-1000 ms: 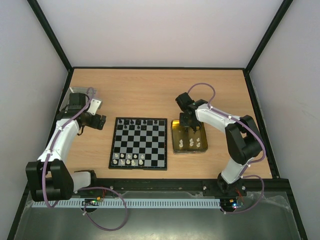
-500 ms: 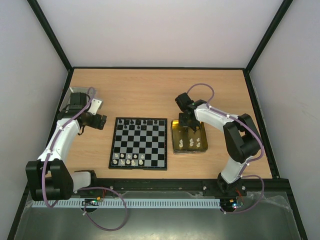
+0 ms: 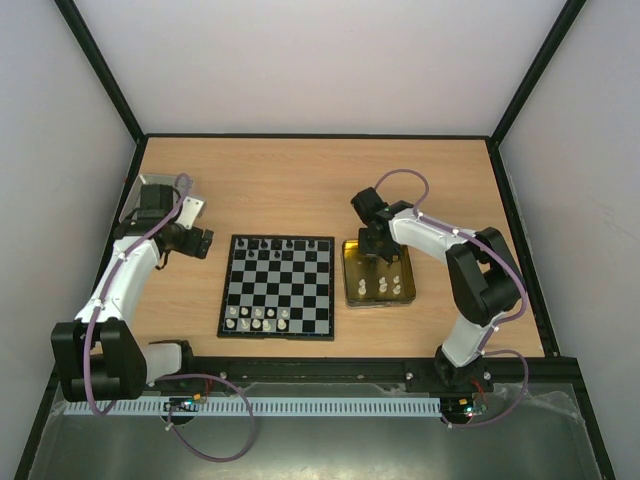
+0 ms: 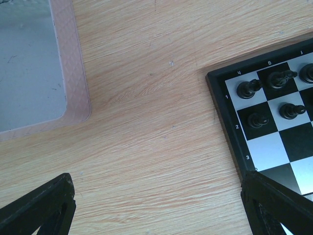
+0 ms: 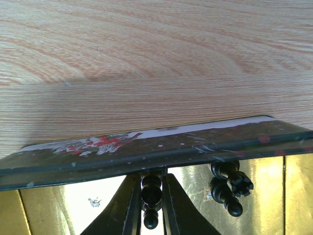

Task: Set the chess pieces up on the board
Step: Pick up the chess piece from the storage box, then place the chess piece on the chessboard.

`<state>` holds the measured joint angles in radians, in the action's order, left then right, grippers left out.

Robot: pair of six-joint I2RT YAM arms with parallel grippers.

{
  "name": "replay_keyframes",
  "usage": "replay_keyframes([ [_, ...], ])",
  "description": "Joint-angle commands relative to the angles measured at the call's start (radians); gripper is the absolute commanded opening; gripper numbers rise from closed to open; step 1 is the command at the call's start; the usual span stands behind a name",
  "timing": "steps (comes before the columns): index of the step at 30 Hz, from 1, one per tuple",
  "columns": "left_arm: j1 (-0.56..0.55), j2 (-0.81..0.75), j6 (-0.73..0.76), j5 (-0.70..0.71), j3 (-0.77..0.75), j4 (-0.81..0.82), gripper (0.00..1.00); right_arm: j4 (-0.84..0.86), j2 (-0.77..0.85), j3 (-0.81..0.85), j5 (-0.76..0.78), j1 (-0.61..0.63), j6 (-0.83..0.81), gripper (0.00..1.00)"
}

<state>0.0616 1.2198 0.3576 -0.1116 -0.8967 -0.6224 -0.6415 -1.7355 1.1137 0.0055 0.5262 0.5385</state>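
Digits 1–3 on board [image 4: 231, 117] edge

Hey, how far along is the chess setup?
Partly done. On the board, a few black pieces stand at the far edge, several white pieces at the near edge. In hand: the right gripper grips a black piece in the gold tray. Left: some white figures and two other black figures there.

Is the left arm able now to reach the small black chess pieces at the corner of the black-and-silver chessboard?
Probably yes. The left gripper hangs open and empty beside that corner of the board; only bare wooden table lies between it and the small black chess pieces.
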Motion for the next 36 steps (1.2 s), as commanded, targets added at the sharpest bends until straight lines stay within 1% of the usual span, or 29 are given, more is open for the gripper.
replay_keyframes([
  [1, -0.003, -0.009, -0.008, 0.006, -0.013, -0.029, 0.93, 0.005, -0.005, -0.013, 0.007, -0.005, 0.0, 0.1],
  [6, -0.003, -0.012, -0.008, 0.009, -0.007, -0.027, 0.93, -0.006, -0.004, -0.004, 0.012, -0.005, 0.0, 0.04],
  [14, -0.003, -0.01, -0.012, -0.001, 0.001, -0.014, 0.93, -0.082, 0.057, 0.056, 0.02, -0.001, 0.002, 0.03],
  [18, -0.005, -0.006, -0.016, -0.006, 0.007, -0.006, 0.93, -0.133, 0.071, 0.11, 0.049, 0.026, 0.007, 0.03],
  [23, -0.005, -0.012, -0.009, 0.002, 0.017, -0.002, 0.93, -0.195, 0.065, 0.216, 0.073, 0.099, 0.039, 0.02],
  [29, -0.005, -0.016, -0.008, 0.006, 0.028, 0.0, 0.93, -0.267, -0.035, 0.434, 0.085, 0.228, 0.072, 0.02],
  [32, -0.005, -0.019, -0.006, 0.006, 0.027, -0.001, 0.93, -0.284, -0.085, 0.512, 0.086, 0.257, 0.077, 0.02],
  [36, -0.005, -0.023, -0.005, 0.007, 0.027, -0.003, 0.93, -0.287, -0.138, 0.571, 0.068, 0.285, 0.08, 0.02],
])
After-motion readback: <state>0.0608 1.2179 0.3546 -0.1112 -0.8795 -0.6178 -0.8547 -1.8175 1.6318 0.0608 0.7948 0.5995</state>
